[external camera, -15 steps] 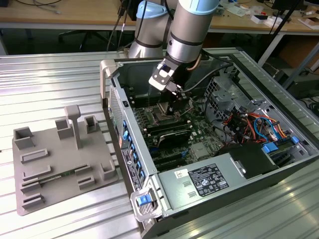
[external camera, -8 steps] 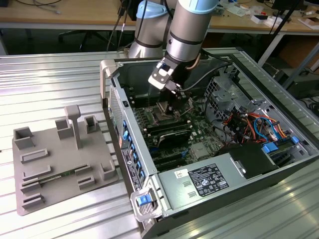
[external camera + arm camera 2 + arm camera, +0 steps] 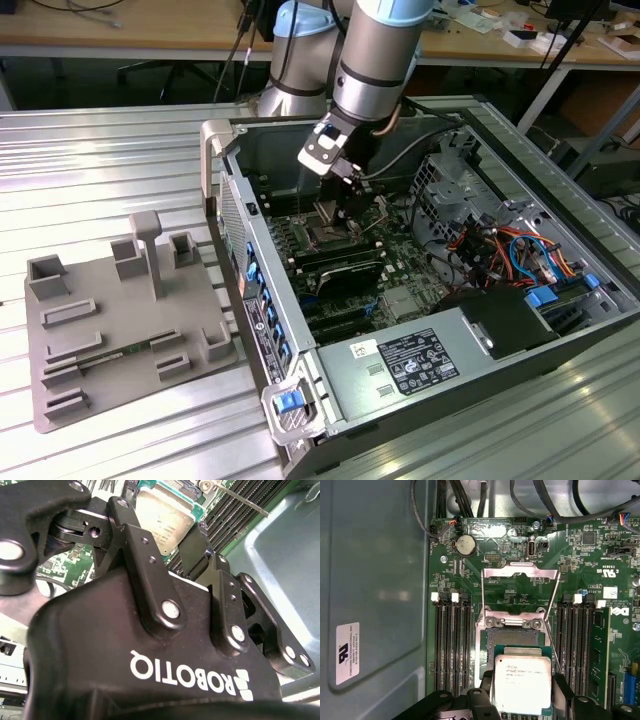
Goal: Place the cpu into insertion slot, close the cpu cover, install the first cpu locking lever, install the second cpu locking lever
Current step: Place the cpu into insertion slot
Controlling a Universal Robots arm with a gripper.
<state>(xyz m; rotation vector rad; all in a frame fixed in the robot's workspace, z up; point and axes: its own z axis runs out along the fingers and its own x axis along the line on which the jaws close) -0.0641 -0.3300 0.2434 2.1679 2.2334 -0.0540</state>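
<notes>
One arm [image 3: 375, 60] reaches into the open computer case [image 3: 262, 300] in the exterior view, jaws low over the motherboard [image 3: 292, 242]. First wrist view: jaws clenched on the cpu [image 3: 522, 685], partly over the insertion slot [image 3: 515, 639], cpu cover [image 3: 520, 572] raised. Second wrist view: fingers [image 3: 131, 535] flank the cpu's sides.

The cpu [image 3: 522, 684] near open insertion slot [image 3: 512, 639]

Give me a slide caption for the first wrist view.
Hand holds the cpu over the insertion slot, cpu cover raised open.
</notes>
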